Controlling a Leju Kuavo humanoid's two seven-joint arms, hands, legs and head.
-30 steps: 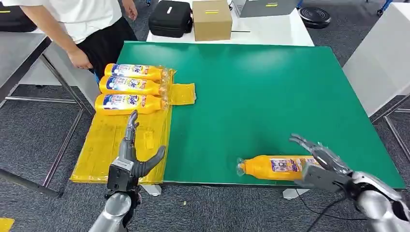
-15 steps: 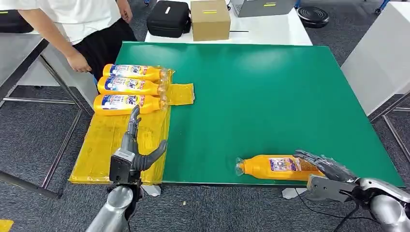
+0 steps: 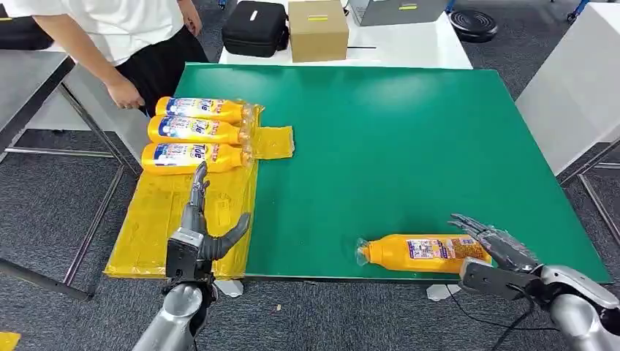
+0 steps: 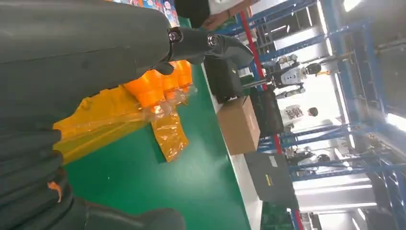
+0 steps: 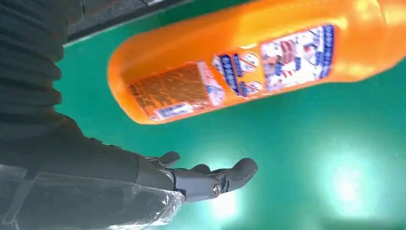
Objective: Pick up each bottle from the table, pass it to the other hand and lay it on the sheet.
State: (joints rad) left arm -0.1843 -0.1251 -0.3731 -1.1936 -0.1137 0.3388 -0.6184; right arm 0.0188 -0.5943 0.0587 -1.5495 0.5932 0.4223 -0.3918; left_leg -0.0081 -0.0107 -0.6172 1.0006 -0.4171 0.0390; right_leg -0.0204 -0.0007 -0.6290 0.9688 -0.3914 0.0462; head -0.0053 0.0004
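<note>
The green bench (image 3: 409, 139) takes up most of the head view, running from 12 o'clock down to the near edge. A person in a white shirt (image 3: 110, 29) stands at 10 o'clock beside the bench's far left corner, one hand (image 3: 126, 93) hanging near the bottles. The yellow sheet (image 3: 164, 219) covers the left edge of the bench at 9 o'clock, with a crumpled flap toward the green surface. A black case (image 3: 256, 28) and a cardboard box (image 3: 317, 29) sit on a white table (image 3: 409, 44) beyond the bench at 12 o'clock.

Three orange bottles (image 3: 194, 133) lie side by side on the far end of the sheet, touching one another, caps pointing toward 3 o'clock. A fourth orange bottle (image 3: 424, 253) lies on its side on the green surface near the front edge at 5 o'clock, cap toward 9 o'clock.

The right hand (image 3: 497, 252) is at the base end of that fourth bottle, fingers spread over it and holding nothing; in the right wrist view the bottle (image 5: 249, 62) lies apart from the extended fingers (image 5: 210, 179). The left hand (image 3: 199, 238) hovers above the near part of the sheet at 7 o'clock, fingers straight, thumb out, empty.
</note>
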